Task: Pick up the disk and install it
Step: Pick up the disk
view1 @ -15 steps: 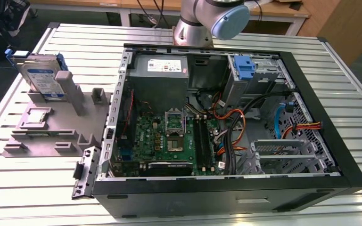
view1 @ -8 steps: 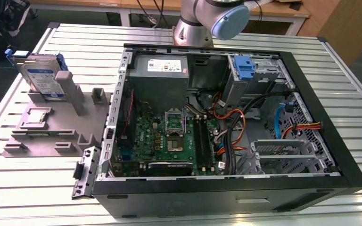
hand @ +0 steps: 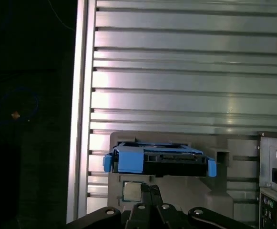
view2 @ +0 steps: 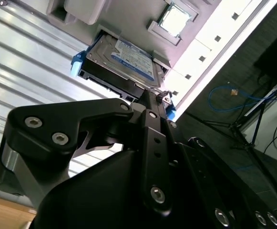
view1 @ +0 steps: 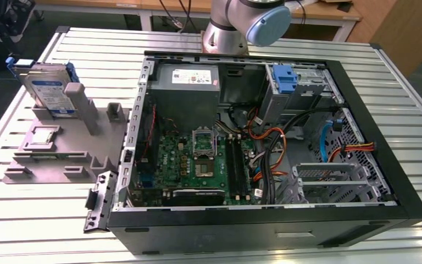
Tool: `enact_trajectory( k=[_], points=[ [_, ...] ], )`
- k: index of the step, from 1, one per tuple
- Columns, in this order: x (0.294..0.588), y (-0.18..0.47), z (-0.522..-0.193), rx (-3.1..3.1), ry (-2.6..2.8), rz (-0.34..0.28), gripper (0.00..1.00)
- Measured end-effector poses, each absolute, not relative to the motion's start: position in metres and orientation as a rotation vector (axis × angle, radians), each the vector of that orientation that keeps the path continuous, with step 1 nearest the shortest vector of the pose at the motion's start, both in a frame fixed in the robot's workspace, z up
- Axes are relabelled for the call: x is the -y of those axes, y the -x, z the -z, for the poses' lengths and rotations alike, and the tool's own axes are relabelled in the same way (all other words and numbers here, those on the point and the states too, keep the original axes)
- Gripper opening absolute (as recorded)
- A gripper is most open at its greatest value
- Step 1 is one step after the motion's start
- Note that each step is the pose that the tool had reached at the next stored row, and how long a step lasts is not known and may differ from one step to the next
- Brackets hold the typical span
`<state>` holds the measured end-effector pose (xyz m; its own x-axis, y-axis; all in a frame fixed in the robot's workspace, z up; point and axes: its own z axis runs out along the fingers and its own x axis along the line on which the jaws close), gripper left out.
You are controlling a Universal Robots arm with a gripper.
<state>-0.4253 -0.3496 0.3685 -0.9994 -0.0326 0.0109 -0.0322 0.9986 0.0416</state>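
The disk (view1: 48, 87), silver with a white and blue label in a blue carrier, stands on edge in a grey holder (view1: 57, 151) at the exterior view's left, beside the open computer case (view1: 270, 220). In both wrist views the disk (view2: 128, 59) (hand: 159, 160) sits beyond my black gripper (view2: 153, 95) (hand: 150, 191). The fingertips are pressed together with nothing between them. A gap separates the gripper from the disk, and it touches nothing.
A small square chip (view1: 42, 136) (view2: 175, 19) lies on the grey holder. Inside the case are the green motherboard (view1: 196, 159), a grey power-supply box (view1: 185, 77), a blue bracket (view1: 284, 80) in the drive bay and loose cables (view1: 270, 143). The slatted metal table (view1: 35, 220) ends near the holder.
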Motion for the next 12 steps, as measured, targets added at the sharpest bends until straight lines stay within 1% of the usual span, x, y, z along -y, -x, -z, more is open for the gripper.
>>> enact_trajectory(
  k=[4,12],
  points=[
    [0.3496,0.4253,-0.3685,3.125,-0.134,0.064,0.10],
    [0.3496,0.4253,-0.3685,3.125,-0.139,0.064,0.10]
  ],
)
